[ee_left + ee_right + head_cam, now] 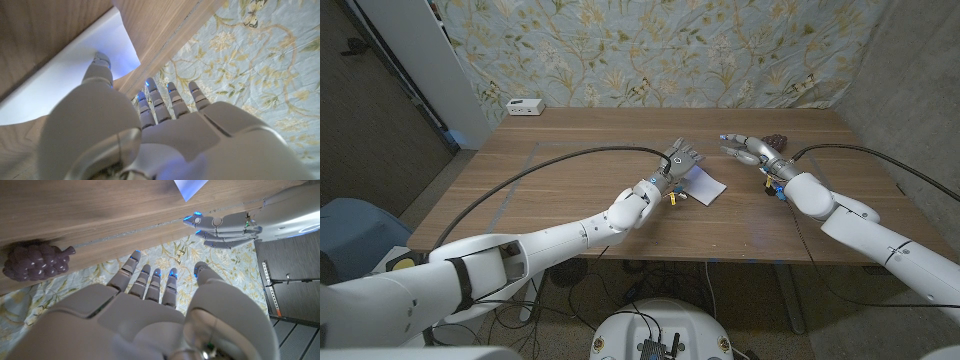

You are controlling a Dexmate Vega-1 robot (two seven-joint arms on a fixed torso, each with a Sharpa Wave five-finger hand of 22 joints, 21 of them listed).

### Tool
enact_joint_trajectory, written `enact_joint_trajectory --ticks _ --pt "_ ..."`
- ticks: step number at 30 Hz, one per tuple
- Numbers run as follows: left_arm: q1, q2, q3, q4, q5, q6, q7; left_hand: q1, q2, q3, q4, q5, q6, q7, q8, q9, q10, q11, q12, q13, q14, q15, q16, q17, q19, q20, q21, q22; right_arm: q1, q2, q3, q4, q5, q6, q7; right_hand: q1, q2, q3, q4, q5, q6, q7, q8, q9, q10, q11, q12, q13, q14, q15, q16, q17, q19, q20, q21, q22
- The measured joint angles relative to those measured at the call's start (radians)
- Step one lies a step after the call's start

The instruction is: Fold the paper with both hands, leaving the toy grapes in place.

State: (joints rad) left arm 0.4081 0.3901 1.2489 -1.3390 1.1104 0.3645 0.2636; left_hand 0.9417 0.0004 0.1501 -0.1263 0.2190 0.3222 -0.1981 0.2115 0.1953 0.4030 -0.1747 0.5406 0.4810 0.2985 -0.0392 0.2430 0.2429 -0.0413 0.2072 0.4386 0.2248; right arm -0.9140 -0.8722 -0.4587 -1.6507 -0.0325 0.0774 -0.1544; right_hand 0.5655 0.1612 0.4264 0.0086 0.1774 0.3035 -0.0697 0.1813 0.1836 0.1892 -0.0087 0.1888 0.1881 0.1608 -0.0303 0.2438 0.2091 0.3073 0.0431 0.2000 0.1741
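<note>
Left hand presses its thumb on my paper, other fingers spread; right hand hovers open beside the paper, toy grapes just beyond it.

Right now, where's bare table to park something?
Free: the table's left half, between the white box and left hand; also the near edge. Crowded: paper, right hand, toy grapes.
</note>
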Motion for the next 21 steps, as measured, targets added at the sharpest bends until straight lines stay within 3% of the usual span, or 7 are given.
enact_joint_trajectory --ticks 2,5,8,14,18,20,21 --pt "0.0 0.0 0.0 0.0 0.005 -0.006 -0.001 0.0 0.0 0.0 0.0 0.0 0.038 -0.004 0.0 0.0 0.03 -0.011 0.008 -0.017 0.061 -0.002 0.017 -0.005 0.037 -0.009 0.016 -0.002 0.0 0.0 0.0 -0.001 0.0 0.0 0.0 -0.002 0.0 -0.001 -0.001 0.0 0.0 0.0 0.0 0.0 0.0 0.0 0.0 0.0 0.0 0.0 0.0 0.0 0.0 0.0 0.0 0.0" --pt "0.0 0.002 0.0 -0.001 0.008 -0.017 -0.01 -0.006 0.024 0.0 0.0 -0.006 0.107 -0.002 0.016 -0.004 0.083 -0.021 0.008 -0.051 0.161 -0.006 0.053 -0.004 0.111 -0.045 0.049 -0.002 0.0 0.0 0.0 -0.001 0.0 -0.001 0.0 -0.005 -0.003 -0.004 -0.004 0.0 0.0 0.0 0.0 0.0 0.0 0.0 0.0 0.0 0.0 0.0 0.0 0.0 0.0 0.0 0.0 0.0" --pt "0.0 0.003 -0.005 -0.004 0.007 -0.027 -0.028 -0.006 0.048 0.002 0.002 -0.008 0.15 0.006 0.023 -0.005 0.11 -0.02 0.003 -0.069 0.199 -0.008 0.068 0.001 0.141 -0.066 0.065 -0.002 0.0 0.0 0.0 -0.002 -0.001 -0.002 0.001 -0.005 -0.003 -0.004 -0.004 0.0 0.0 0.0 0.0 0.0 0.0 0.0 0.0 0.0 0.0 0.0 0.0 0.0 0.0 0.0 0.0 0.0" --pt "-0.002 0.002 -0.019 -0.01 -0.013 -0.049 -0.079 -0.014 0.083 0.017 0.013 -0.019 0.17 0.008 0.023 -0.005 0.093 -0.015 -0.044 -0.098 0.152 -0.007 0.047 -0.003 0.125 -0.051 0.069 -0.001 0.004 0.0 0.0 -0.002 -0.003 -0.002 0.003 -0.009 0.001 -0.004 -0.004 0.0 0.0 0.0 0.0 0.0 0.0 0.0 0.0 0.0 0.0 0.0 0.0 0.0 0.0 0.0 0.0 0.0" --pt "-0.006 -0.001 -0.026 -0.012 -0.027 -0.059 -0.113 -0.028 0.144 0.045 0.031 -0.027 0.203 0.03 0.025 -0.005 0.093 -0.015 -0.078 -0.124 0.118 -0.005 0.03 -0.013 0.093 -0.041 0.065 0.001 0.006 0.0 -0.001 -0.002 -0.006 -0.002 0.004 -0.009 0.001 -0.009 -0.009 0.0 0.004 0.004 0.005 0.0 0.017 0.016 0.01 0.0 0.008 0.0 0.0 -0.003 0.0 0.0 0.0 0.0" --pt "-0.008 -0.004 -0.031 -0.013 -0.037 -0.065 -0.133 -0.041 0.167 0.059 0.042 -0.027 0.226 0.043 0.029 -0.005 0.093 -0.015 -0.091 -0.136 0.112 -0.006 0.023 -0.017 0.079 -0.036 0.064 0.001 0.006 0.0 -0.001 -0.004 -0.011 -0.002 0.004 -0.008 0.001 0.0 -0.027 0.002 0.047 0.021 0.017 0.0 0.08 0.033 0.028 0.001 0.068 0.002 0.012 -0.009 0.015 0.007 0.01 0.0" --pt "-0.009 -0.005 -0.033 -0.013 -0.044 -0.069 -0.143 -0.05 0.176 0.066 0.049 -0.027 0.234 0.052 0.029 -0.006 0.098 -0.01 -0.098 -0.142 0.108 -0.007 0.02 -0.019 0.069 -0.032 0.064 0.001 0.006 0.0 -0.002 -0.008 -0.015 -0.002 0.003 0.002 0.011 0.01 -0.037 0.004 0.088 0.034 0.027 0.0 0.132 0.047 0.043 0.003 0.122 0.002 0.028 -0.009 0.045 0.007 0.02 0.003"
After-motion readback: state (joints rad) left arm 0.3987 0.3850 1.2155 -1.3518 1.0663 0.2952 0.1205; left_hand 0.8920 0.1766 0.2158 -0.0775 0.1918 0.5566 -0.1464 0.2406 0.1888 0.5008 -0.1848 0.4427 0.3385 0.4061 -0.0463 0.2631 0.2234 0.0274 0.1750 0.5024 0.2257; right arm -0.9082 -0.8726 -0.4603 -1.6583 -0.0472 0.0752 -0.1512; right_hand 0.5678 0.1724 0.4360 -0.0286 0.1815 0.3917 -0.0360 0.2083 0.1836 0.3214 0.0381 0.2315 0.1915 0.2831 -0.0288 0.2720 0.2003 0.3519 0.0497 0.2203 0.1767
